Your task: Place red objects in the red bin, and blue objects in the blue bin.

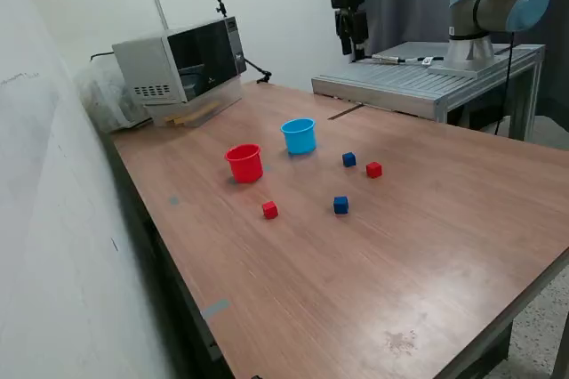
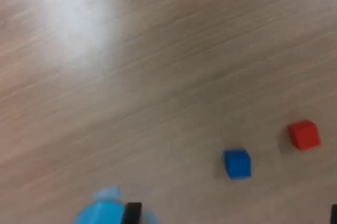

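Note:
In the exterior view the red cup (image 1: 244, 163) and the light blue cup (image 1: 300, 135) stand upright on the wooden table (image 1: 427, 254). One dark blue cube (image 1: 348, 159) and one red cube (image 1: 373, 169) lie to the exterior view's right of the blue cup. A second blue cube (image 1: 340, 205) and a second red cube (image 1: 269, 210) lie nearer the front. My gripper (image 1: 353, 41) hangs high above the table's far side, empty. In the wrist view the gripper (image 2: 233, 216) is open, with the blue cup (image 2: 108, 211), a blue cube (image 2: 237, 163) and a red cube (image 2: 304, 134) below it.
A microwave (image 1: 182, 63) sits at the table's far corner on the exterior view's left. A grey metal platform (image 1: 427, 81) carrying the arm's base (image 1: 498, 5) stands behind the table. A white wall runs along the left edge.

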